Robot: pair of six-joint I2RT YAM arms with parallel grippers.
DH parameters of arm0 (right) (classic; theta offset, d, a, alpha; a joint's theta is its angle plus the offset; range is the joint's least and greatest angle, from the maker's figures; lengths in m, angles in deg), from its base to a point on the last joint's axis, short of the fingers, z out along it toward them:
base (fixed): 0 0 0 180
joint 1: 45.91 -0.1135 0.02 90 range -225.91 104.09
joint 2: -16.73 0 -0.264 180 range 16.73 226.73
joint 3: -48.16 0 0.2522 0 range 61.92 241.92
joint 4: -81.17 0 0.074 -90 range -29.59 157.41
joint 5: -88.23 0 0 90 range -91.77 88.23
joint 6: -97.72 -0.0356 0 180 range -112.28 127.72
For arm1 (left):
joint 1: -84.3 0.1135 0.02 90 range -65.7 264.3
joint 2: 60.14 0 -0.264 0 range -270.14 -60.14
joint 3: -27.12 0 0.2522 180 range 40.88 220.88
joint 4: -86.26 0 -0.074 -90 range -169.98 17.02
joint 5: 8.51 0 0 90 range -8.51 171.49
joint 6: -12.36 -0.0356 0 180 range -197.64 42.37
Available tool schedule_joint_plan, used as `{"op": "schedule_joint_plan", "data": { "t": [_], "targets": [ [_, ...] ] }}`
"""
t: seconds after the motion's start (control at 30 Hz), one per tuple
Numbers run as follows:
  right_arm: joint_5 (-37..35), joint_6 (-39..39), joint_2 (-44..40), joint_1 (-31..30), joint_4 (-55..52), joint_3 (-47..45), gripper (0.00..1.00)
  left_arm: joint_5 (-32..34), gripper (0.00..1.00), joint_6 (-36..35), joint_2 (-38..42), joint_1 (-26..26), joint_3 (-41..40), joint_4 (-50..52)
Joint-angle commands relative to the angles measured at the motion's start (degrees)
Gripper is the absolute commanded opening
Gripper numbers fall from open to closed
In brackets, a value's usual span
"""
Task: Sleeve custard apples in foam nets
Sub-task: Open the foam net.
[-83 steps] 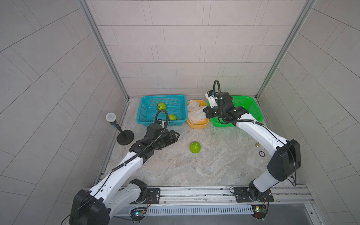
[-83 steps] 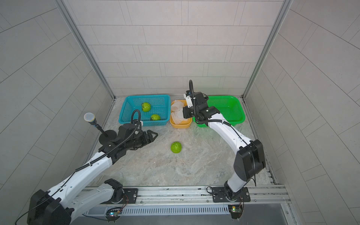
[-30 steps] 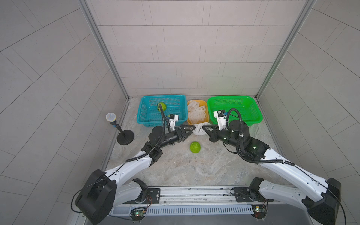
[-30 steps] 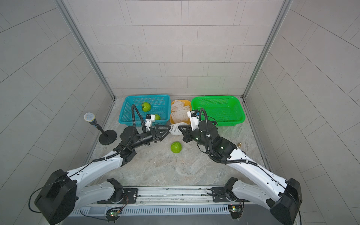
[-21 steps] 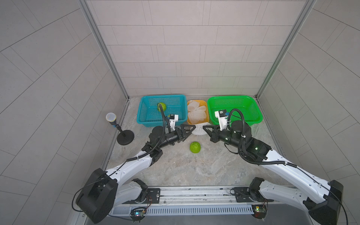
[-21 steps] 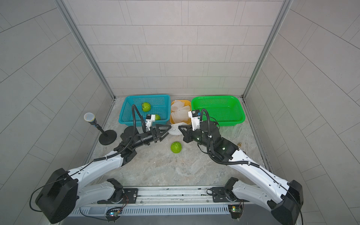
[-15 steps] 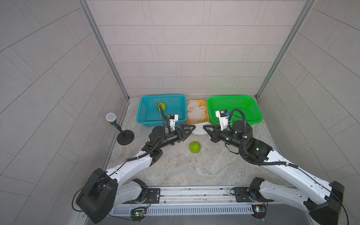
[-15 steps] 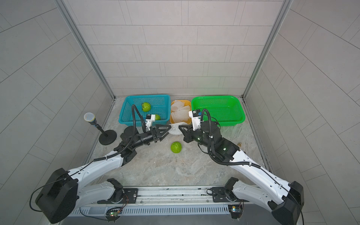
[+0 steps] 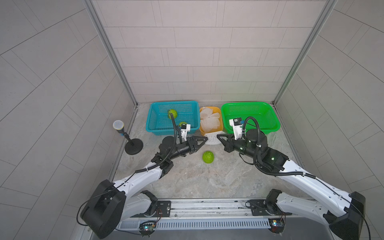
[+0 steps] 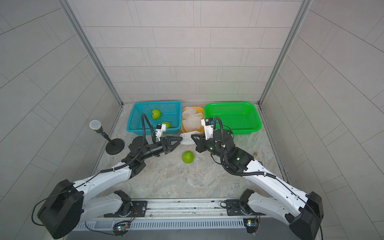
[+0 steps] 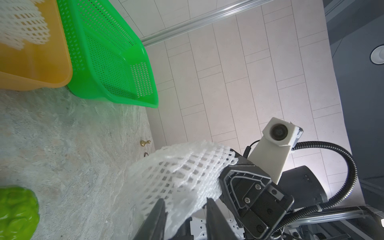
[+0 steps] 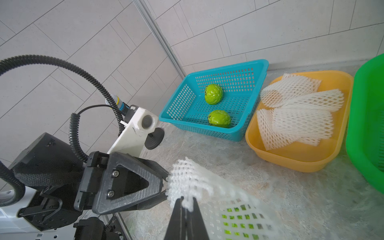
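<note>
Presently, your right gripper (image 12: 186,200) is clamped tight on one end of a foam net (image 9: 212,138) stretched between both arms. Your left gripper (image 11: 185,205) straddles the opposite end with its fingers narrowly apart, and whether they bite cannot be told. One custard apple (image 9: 208,157) lies loose on the table (image 9: 187,182) at six o'clock of that net, two more custard apples (image 9: 172,113) sit in the blue basket (image 9: 152,116) at ten o'clock, and spare nets (image 9: 208,122) fill the orange tray (image 9: 214,107) at twelve.

White foam net (image 9: 212,139) — green custard apple (image 9: 208,157)
</note>
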State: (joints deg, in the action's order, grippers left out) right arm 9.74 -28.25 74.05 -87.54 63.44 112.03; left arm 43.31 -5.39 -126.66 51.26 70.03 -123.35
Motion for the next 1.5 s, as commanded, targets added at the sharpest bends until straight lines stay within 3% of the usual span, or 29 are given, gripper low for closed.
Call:
{"op": "schedule_joint_plan", "data": {
  "t": [0.0, 0.07, 0.17, 0.27, 0.4, 0.57, 0.67, 0.77, 0.9, 1.07, 1.3, 1.47],
  "targets": [
    [0.6, 1.1, 0.5, -0.1, -0.8, 2.0, 0.00, -1.4, 0.26, -0.4, 0.1, -0.3, -0.7, -3.9],
    [1.3, 1.6, 0.9, -0.1, -1.2, 2.4, 0.00, -1.8, 0.25, 0.1, -0.6, -0.3, -0.8, -5.2],
    [2.6, 2.3, 1.3, 0.0, -1.6, 3.2, 0.00, -2.7, 0.34, 0.6, -1.6, -0.3, -0.3, -6.3],
    [3.6, 2.4, 1.7, 0.0, -1.6, 3.6, 0.00, -2.8, 0.35, 0.8, -2.3, -0.3, -0.4, -7.0],
    [4.2, 2.7, 1.8, 0.1, -2.0, 3.9, 0.00, -2.4, 0.27, 1.0, -2.1, -0.3, -0.7, -7.3],
    [5.3, 3.3, 2.0, 1.0, -3.7, 4.7, 0.00, -2.0, 0.05, 0.5, -2.1, -0.3, -0.6, -6.5],
    [5.7, 3.9, 2.2, 1.6, -5.1, 5.6, 0.01, -1.7, 0.00, 0.3, -2.6, -0.2, -0.4, -6.5],
    [6.5, 4.6, 2.0, 2.5, -6.4, 6.3, 0.07, -1.5, 0.00, 0.0, -2.6, 0.0, -0.2, -6.5],
    [6.9, 4.7, 0.3, 5.0, -7.8, 6.1, 0.30, -1.1, 0.00, -0.4, -2.3, 0.6, 0.1, -6.6],
    [7.8, 4.1, -4.0, 11.0, -9.0, 4.2, 0.47, -1.3, 0.00, -0.3, -1.1, 2.8, 0.0, -6.5],
    [14.2, -2.7, -8.2, 24.1, -3.9, -3.7, 0.51, -2.9, 0.00, 2.2, 0.3, 5.5, 0.8, -9.5],
    [20.9, -12.4, -3.9, 25.9, 12.4, -11.6, 0.51, -4.3, 0.00, 6.2, -0.7, 5.5, 2.4, -16.8]
  ]
}}
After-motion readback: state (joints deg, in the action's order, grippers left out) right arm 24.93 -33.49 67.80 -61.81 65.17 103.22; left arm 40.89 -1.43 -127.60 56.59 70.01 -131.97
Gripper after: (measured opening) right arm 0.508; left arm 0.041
